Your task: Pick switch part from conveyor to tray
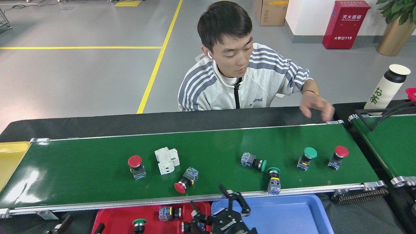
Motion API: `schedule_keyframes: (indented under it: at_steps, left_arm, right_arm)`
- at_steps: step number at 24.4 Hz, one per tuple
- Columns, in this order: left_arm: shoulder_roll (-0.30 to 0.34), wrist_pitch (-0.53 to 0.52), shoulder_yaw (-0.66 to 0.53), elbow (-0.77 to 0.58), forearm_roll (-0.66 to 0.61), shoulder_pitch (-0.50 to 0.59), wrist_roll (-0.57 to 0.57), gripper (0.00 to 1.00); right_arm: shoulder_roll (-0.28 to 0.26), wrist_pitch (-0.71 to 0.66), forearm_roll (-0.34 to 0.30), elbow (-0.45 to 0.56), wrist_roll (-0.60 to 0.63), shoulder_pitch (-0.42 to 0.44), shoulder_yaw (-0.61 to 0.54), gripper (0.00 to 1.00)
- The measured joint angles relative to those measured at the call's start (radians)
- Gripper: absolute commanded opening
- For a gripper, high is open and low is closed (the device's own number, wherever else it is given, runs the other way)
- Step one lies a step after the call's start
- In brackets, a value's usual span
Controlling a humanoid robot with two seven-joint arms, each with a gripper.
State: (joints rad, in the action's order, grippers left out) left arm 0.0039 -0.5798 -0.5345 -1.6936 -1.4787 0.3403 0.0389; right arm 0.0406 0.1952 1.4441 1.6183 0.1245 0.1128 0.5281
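Head view, reading from the left: the left gripper (61, 226) shows only as a pair of dark tips at the bottom edge, too little to tell whether it is spread or pressed together. Above it the conveyor (81, 175) carries the switch parts. First comes a red mushroom button (135, 165) standing upright, then a white breaker block (166, 160) just beside it, then a red button lying tipped over (185, 180) near the front rail. These look like small rigid plastic pieces, light, with smooth domed caps that would likely slip under a pinch; the squarer dark and blue contact block under each cap seems the better place to take hold, across its flat sides. The red tray (123, 216) below the rail already holds a green button (139, 224) and a dark part (169, 213). The right gripper (221, 211) hangs over the seam between the red tray and the blue tray (292, 214), fingers spread and holding nothing I can see. Further right on the belt lie a green button on its side (253, 161), a green one against the front rail (273, 180), an upright green one (306, 157) and an upright red one (338, 156). A person's hand (317, 107) hovers beyond the far rail.
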Motion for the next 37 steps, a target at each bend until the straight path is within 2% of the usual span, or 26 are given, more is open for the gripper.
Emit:
schedule_keyframes:
  at_steps: [2,4,8,10,16,22,24,25,27,28,29,30,31,32,33,34,37]
  left_arm:
    - [0.0,0.065,-0.005,0.037,0.0,-0.014,0.03,1.0]
    - [0.0,0.101,-0.006,0.051,0.001,-0.03,0.045,1.0]
    - [0.0,0.125,-0.004,0.05,0.013,-0.05,0.054,1.0]
    - [0.001,0.128,0.005,0.048,0.014,-0.078,0.056,1.0]
    - [0.015,0.139,0.115,0.08,-0.027,-0.222,0.06,1.0]
    - [0.018,0.189,0.184,0.296,-0.101,-0.393,0.061,1.0]
    - [0.021,0.2,0.188,0.349,-0.104,-0.444,0.057,1.0]
    - [0.028,0.204,0.191,0.37,-0.107,-0.464,0.056,0.99]
    - [0.051,0.22,0.198,0.416,-0.12,-0.498,0.053,0.92]
    - [0.063,0.226,0.207,0.437,-0.125,-0.508,0.052,0.85]
    - [0.079,0.229,0.221,0.457,-0.126,-0.514,0.051,0.72]
    - [0.098,0.229,0.235,0.471,-0.126,-0.516,0.05,0.48]
    - [0.121,0.231,0.251,0.482,-0.126,-0.516,0.049,0.27]
    - [0.141,0.231,0.269,0.491,-0.126,-0.516,0.043,0.11]
    - [0.153,0.231,0.281,0.498,-0.126,-0.516,0.036,0.06]
    - [0.158,0.231,0.287,0.501,-0.125,-0.516,0.028,0.04]
    - [0.158,0.233,0.288,0.505,-0.11,-0.516,0.018,0.03]
  right_arm:
    - [-0.004,0.076,0.0,0.005,0.023,0.048,-0.014,1.0]
    - [-0.004,0.128,-0.001,0.005,0.039,0.06,-0.02,1.0]
    - [0.002,0.216,-0.001,-0.001,0.048,0.063,-0.021,1.0]
    - [0.025,0.25,-0.001,-0.021,0.049,0.054,-0.022,1.0]
    - [0.09,0.291,0.0,-0.116,0.051,-0.052,-0.02,1.0]
    - [0.102,0.297,-0.004,-0.22,0.007,-0.144,-0.013,0.99]
    - [0.102,0.297,-0.014,-0.253,-0.005,-0.171,-0.013,0.91]
    - [0.102,0.297,-0.026,-0.268,-0.01,-0.188,-0.012,0.79]
    - [0.102,0.3,-0.044,-0.297,-0.023,-0.221,-0.008,0.47]
    - [0.102,0.301,-0.046,-0.312,-0.03,-0.237,0.001,0.31]
    - [0.102,0.302,-0.046,-0.326,-0.042,-0.255,0.015,0.21]
    - [0.102,0.3,-0.047,-0.337,-0.062,-0.271,0.025,0.13]
    - [0.101,0.299,-0.049,-0.341,-0.076,-0.283,0.03,0.1]
    - [0.101,0.297,-0.051,-0.342,-0.085,-0.291,0.033,0.07]
    - [0.101,0.292,-0.051,-0.342,-0.092,-0.296,0.036,0.05]
    - [0.101,0.287,-0.051,-0.342,-0.094,-0.297,0.038,0.04]
    - [0.08,0.252,-0.049,-0.329,-0.098,-0.297,0.068,0.04]
